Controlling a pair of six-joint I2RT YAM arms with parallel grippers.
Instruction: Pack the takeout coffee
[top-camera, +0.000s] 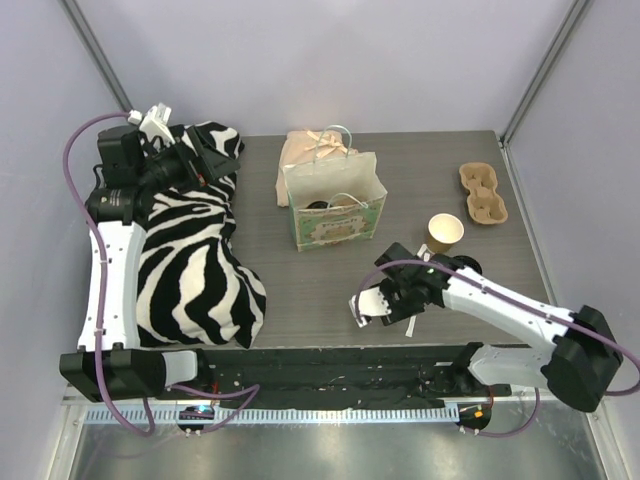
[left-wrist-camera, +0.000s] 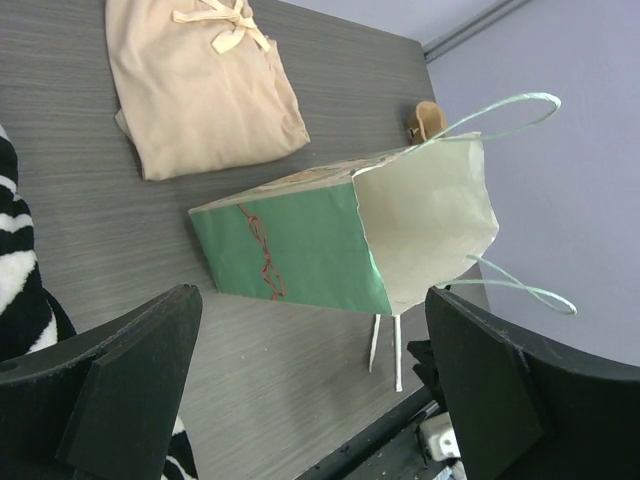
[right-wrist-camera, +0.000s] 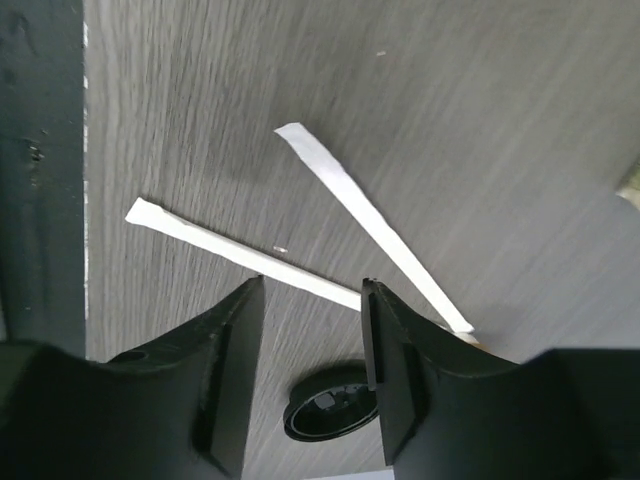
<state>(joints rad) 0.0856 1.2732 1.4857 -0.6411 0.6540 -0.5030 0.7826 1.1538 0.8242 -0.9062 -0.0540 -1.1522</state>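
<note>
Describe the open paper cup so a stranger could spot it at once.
Start at the handled paper bag standing mid-table and look right. Between it and the cardboard cup carrier stands a brown cup. Nothing else there is round and upright, lidless, with a bare pale inside.

On the worktop (top-camera: 300, 290), by count: one green paper bag (top-camera: 340, 225) with two looped handles, one folded beige cloth (top-camera: 303, 150), one zebra-striped cloth (top-camera: 195, 270), one open-topped brown paper cup (top-camera: 446, 231), one cardboard cup carrier (top-camera: 483, 193), one loose black lid (right-wrist-camera: 328, 405), two white paper-wrapped straws (right-wrist-camera: 237, 253). Two arms, each with one two-finger end effector: left end effector (left-wrist-camera: 312, 300), right end effector (right-wrist-camera: 312, 290)
</note>
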